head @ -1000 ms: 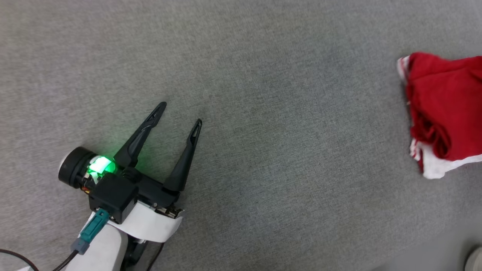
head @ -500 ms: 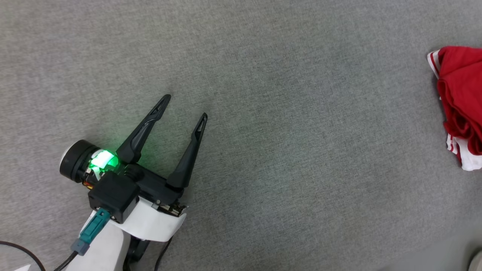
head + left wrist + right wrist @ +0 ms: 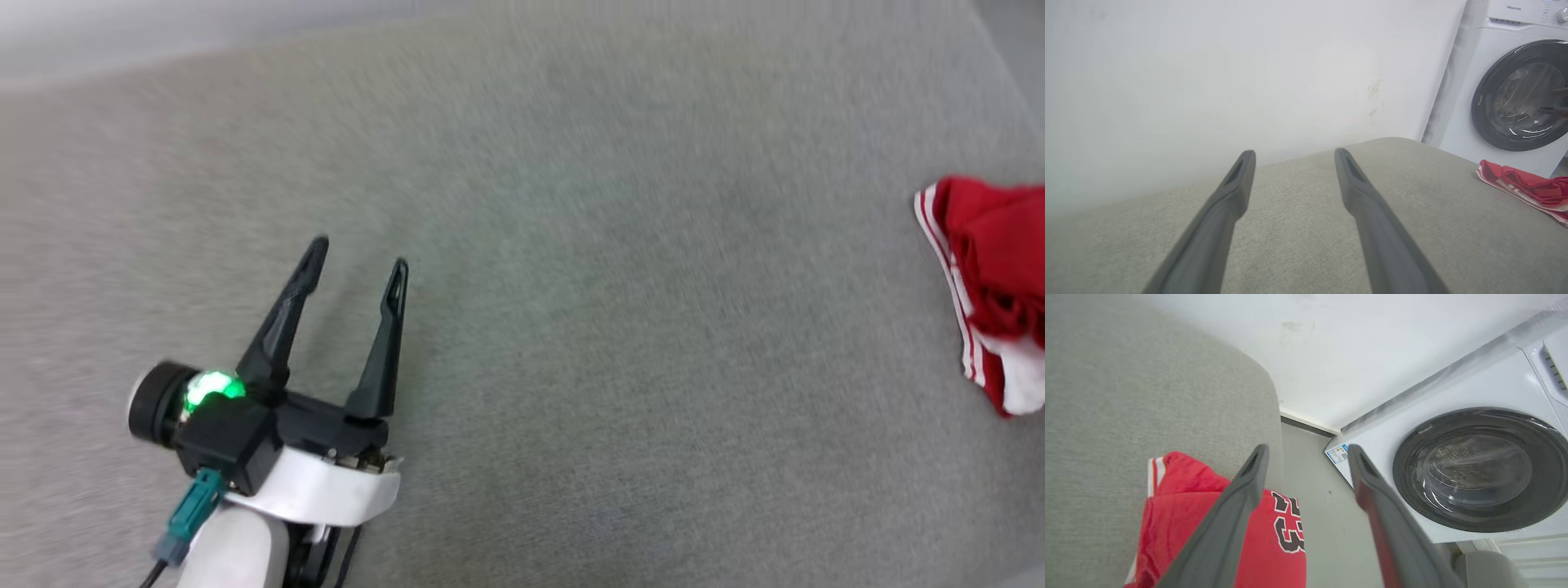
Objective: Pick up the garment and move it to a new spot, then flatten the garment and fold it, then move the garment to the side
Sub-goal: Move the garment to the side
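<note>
The garment (image 3: 992, 245), red with white-and-red striped trim, lies bunched at the right edge of the grey cushion (image 3: 571, 327). In the right wrist view the garment (image 3: 1188, 510) shows a black "23" and reaches past the cushion's edge. My right gripper (image 3: 1307, 449) hangs open above it, nothing between its fingers. Far to the left, my left gripper (image 3: 358, 255) rests open and empty over bare fabric. Its wrist view shows the left gripper (image 3: 1295, 154) pointing at the white wall, with the garment (image 3: 1527, 185) low at the right.
A white washing machine (image 3: 1474, 469) with a dark round door stands just beyond the cushion's right end, also seen as the washing machine (image 3: 1519, 94). A strip of grey floor (image 3: 1323, 506) separates them. A white wall (image 3: 1208, 81) runs behind the cushion.
The garment first shifted toward the right edge of the head view. Then the camera moved, bringing the cushion's far edge into view. My right gripper has opened off the garment.
</note>
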Controlling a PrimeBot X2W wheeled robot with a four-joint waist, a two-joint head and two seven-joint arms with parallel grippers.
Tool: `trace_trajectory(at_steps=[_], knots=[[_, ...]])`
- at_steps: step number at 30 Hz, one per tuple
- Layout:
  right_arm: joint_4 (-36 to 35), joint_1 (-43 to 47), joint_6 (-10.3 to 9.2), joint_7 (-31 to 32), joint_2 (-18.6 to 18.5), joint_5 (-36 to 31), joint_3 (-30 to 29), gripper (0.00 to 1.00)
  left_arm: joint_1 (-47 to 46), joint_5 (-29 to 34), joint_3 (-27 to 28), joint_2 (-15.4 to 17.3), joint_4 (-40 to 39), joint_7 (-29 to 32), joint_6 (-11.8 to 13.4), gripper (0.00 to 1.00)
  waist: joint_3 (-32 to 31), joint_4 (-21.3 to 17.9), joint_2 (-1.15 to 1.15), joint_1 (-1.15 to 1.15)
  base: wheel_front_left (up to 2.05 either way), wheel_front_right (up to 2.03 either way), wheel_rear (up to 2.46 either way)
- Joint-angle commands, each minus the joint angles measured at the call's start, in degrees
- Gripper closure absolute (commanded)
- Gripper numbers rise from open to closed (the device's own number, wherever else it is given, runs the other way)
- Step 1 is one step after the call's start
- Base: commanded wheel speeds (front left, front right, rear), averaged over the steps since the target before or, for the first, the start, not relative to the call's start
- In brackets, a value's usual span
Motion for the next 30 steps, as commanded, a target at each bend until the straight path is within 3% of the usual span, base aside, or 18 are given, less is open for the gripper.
trace_trajectory(at_steps=[1,10,16,24,30], knots=[[-2.9,2.4,-0.09,-1.1,1.3,1.2,-1.7,0.0,1.3,0.6,0.8,-1.0,0.4,0.2,0.1,0.0,-6.4,4.3,0.0,0.0,0.0,0.0,0.0],[-22.6,15.8,-0.07,-3.8,13.3,5.2,-9.0,0.0,7.1,1.0,5.9,-4.2,1.2,0.2,0.5,0.0,-13.1,8.9,0.0,0.0,0.0,0.0,0.0],[-31.4,24.2,-0.06,-5.3,22.0,8.0,-11.2,0.0,10.4,2.0,7.4,-5.1,2.5,0.2,0.2,0.0,-15.6,11.9,0.0,0.0,0.0,0.0,0.0],[-33.5,33.1,-0.07,-10.2,29.4,11.7,-10.1,0.0,12.1,3.6,8.2,-6.1,6.1,0.2,0.6,0.0,-17.7,14.5,0.0,0.0,0.0,0.0,0.0],[-31.0,35.7,-0.06,-12.2,28.9,14.2,-8.8,0.0,12.9,4.2,8.7,-6.5,6.1,0.2,0.4,0.0,-18.1,15.1,0.0,0.0,0.0,0.0,0.0]])
